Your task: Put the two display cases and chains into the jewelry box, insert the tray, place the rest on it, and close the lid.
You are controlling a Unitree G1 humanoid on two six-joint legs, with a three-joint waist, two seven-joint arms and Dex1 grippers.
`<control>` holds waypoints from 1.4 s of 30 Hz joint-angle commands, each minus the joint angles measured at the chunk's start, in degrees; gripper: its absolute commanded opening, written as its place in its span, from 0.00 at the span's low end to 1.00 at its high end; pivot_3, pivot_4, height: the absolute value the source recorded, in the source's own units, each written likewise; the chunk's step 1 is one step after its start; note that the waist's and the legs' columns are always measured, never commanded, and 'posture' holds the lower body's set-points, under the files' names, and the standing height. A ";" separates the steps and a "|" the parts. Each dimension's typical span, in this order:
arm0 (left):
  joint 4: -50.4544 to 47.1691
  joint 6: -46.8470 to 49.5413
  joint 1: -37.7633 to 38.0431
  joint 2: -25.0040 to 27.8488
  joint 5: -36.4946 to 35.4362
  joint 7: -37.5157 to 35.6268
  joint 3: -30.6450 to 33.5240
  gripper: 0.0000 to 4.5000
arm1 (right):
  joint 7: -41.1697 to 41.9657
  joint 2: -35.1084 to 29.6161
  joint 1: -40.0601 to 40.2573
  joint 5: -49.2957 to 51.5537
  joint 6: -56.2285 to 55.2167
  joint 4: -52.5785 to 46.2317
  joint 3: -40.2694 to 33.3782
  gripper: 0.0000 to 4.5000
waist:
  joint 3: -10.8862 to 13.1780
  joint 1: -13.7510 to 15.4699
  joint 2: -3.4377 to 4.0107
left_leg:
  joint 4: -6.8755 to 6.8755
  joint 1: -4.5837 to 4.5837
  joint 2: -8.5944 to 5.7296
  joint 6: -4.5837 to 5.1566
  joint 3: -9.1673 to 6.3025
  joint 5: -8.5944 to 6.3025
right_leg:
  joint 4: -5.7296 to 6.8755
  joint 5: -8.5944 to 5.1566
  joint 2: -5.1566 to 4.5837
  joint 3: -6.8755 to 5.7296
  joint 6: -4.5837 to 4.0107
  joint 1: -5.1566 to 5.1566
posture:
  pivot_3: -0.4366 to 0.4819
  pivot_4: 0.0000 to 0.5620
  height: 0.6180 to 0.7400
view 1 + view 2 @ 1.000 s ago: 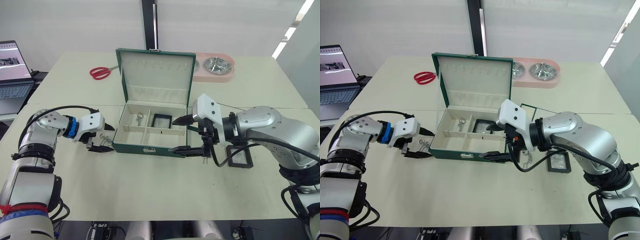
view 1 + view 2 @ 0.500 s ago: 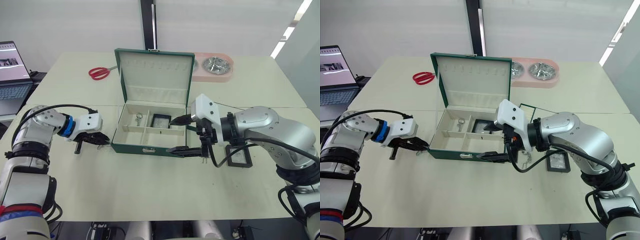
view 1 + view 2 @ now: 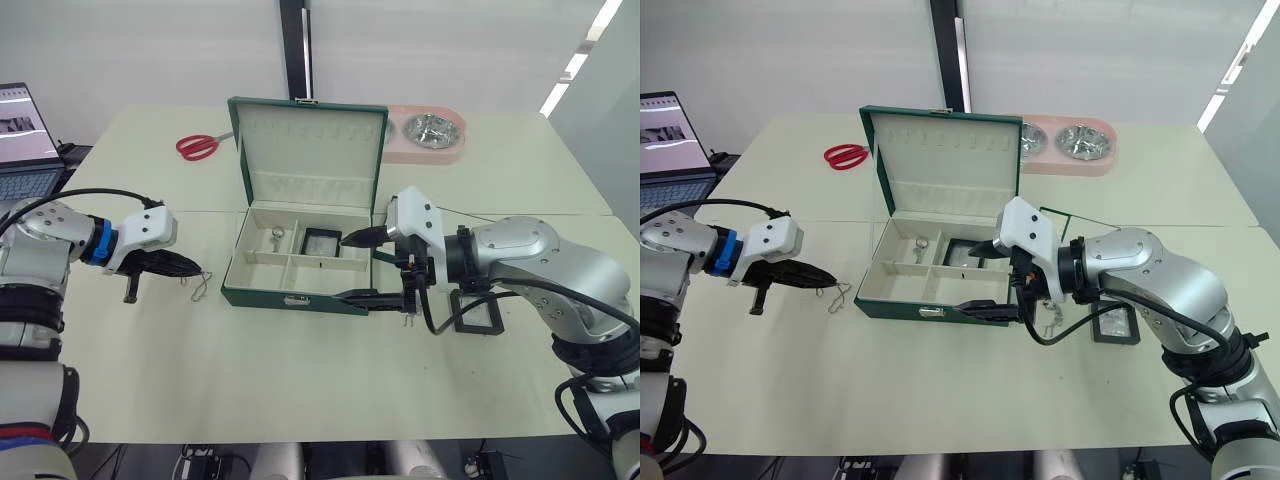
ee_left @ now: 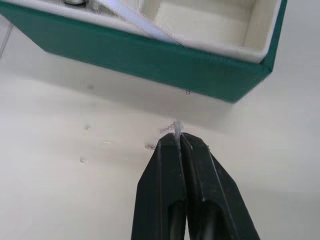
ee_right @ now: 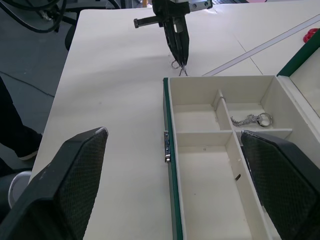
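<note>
— Two grippers: what are they doing?

— My left gripper (image 3: 196, 268) has its fingers pressed together on a chain (image 3: 839, 295), which dangles from the tips down to the tabletop (image 3: 300, 390), near the jewelry box's left side. My right gripper (image 3: 358, 268) is spread wide at the box's front right corner, one finger over the compartments, the other along the front wall.

— And inside the box?

— One chain (image 5: 251, 119) lies in a back compartment, one display case (image 3: 322, 241) beside it. The other display case (image 3: 478, 313) sits on the tabletop under my right arm. The lid (image 3: 310, 135) stands upright.

— Around it?

— Pale cream tabletop with red scissors (image 3: 198, 146), a pink double bowl (image 3: 430, 133) behind the box, and a laptop (image 3: 25, 140) at far left.
</note>
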 commanded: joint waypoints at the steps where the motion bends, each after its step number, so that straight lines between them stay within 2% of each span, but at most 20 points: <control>1: -10.97 10.70 1.28 3.47 -5.64 0.04 5.45 0.01 | 0.11 -0.32 0.34 -0.34 -1.74 -0.85 -2.14 1.00 | 0.00 -0.01 0.00 | 0.00 -0.01 0.00 0.00 0.00 0.00 | 0.00 0.00 0.00 0.00 0.00 0.00 | 0.48 0.27 1.00; 8: -26.92 30.29 0.84 5.48 -14.19 2.70 10.35 0.01 | 0.16 -0.38 0.39 -0.09 -1.71 -0.63 -2.57 1.00 | 0.01 0.02 0.01 | 0.00 0.02 -0.01 -0.01 -0.01 0.00 | -0.01 0.00 0.01 0.01 0.00 0.04 | 0.48 0.27 1.00; 12: -30.55 37.55 -4.29 5.01 -17.55 4.14 10.64 0.01 | -0.15 -0.54 0.29 0.32 -0.95 -1.14 -2.80 1.00 | 0.01 0.07 0.00 | 0.00 0.00 -0.02 -0.01 -0.02 0.01 | -0.01 0.00 0.03 0.01 0.00 0.04 | 0.48 0.27 1.00; 17: -31.56 41.55 -9.78 2.64 -20.47 5.39 9.60 0.01 | -0.89 -0.57 0.33 0.59 -0.09 -1.80 -2.96 1.00 | 0.01 0.08 0.00 | -0.01 0.02 -0.03 -0.11 -0.01 0.07 | 0.00 0.00 0.04 0.04 0.00 0.04 | 0.48 0.27 1.00; 21: -31.19 40.92 -11.21 1.33 -20.28 5.34 8.06 0.01 | -1.37 -0.59 0.45 0.78 0.28 -1.98 -3.08 1.00 | 0.01 0.05 0.00 | 0.00 0.02 -0.03 -0.21 0.01 0.12 | -0.01 0.00 0.05 0.07 0.00 0.03 | 0.48 0.27 1.00; 31: -28.22 29.70 -8.00 -1.47 -13.46 4.90 2.04 0.01 | -1.83 -1.07 1.16 0.42 0.33 -1.99 -3.10 1.00 | 0.01 0.09 0.00 | 0.00 0.02 -0.03 -0.24 0.01 0.15 | -0.01 0.00 0.05 0.08 0.00 0.03 | 0.48 0.27 1.00; 42: -28.03 24.25 -4.25 -3.68 -7.71 7.19 -1.68 0.01 | -2.20 -1.27 1.80 0.34 0.08 -2.48 -2.52 1.00 | 0.01 0.09 0.00 | -0.01 0.02 -0.02 -0.23 0.01 0.14 | -0.02 0.00 0.05 0.09 0.00 0.03 | 0.48 0.27 1.00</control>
